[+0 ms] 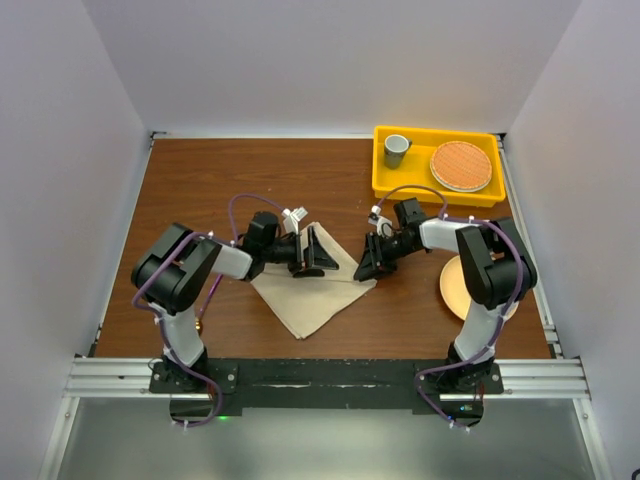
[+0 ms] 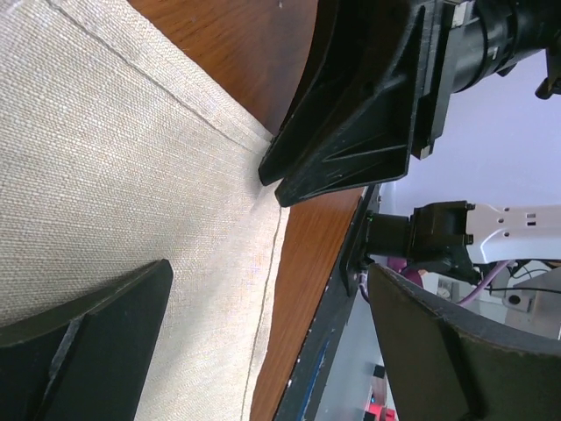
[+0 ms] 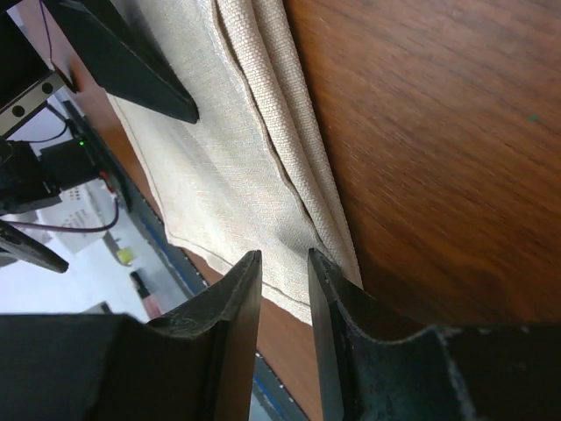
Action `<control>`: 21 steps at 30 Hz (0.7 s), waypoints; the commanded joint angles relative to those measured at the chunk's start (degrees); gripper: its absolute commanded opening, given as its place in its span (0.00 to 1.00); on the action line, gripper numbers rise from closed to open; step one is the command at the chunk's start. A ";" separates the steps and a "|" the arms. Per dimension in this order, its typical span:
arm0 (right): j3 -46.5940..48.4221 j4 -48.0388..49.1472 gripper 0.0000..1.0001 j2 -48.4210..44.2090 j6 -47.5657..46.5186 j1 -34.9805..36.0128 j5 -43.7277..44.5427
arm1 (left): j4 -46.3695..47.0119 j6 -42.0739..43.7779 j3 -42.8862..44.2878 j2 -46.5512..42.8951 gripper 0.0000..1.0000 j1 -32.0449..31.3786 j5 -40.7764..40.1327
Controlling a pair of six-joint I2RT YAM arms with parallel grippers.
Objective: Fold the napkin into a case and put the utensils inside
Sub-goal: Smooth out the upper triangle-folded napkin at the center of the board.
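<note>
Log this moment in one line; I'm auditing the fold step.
stage: napkin fold | left hand: open, over napkin | right hand: jaws narrow at napkin's folded edge, grip unclear

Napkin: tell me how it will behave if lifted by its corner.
The napkin looks like soft woven cloth lying in loose folded layers, so it will likely droop, not hold shape. It seems thin, so probably light. Lifted by the corner at the right gripper, the layers may slip apart.
</note>
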 commanded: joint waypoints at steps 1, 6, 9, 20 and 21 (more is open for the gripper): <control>2.84 -4.96 0.33 2.28 -5.57 0.03 8.47 | -1.59 0.55 -1.35 1.36 1.00 2.05 -3.35; 3.20 -6.99 0.33 3.60 -7.60 0.03 13.58 | -0.10 1.16 -3.02 1.19 1.00 6.63 2.18; 3.46 -7.60 0.33 4.74 -7.68 -0.05 14.55 | 0.26 2.21 -3.90 -0.30 1.00 8.74 5.52; 2.32 -7.52 0.32 3.60 -8.12 0.03 15.69 | -15.46 16.61 -3.47 -5.14 1.00 22.53 9.04; 2.32 -7.52 0.32 3.78 -8.12 0.12 15.69 | -16.26 17.33 -3.30 -4.97 1.00 23.15 9.40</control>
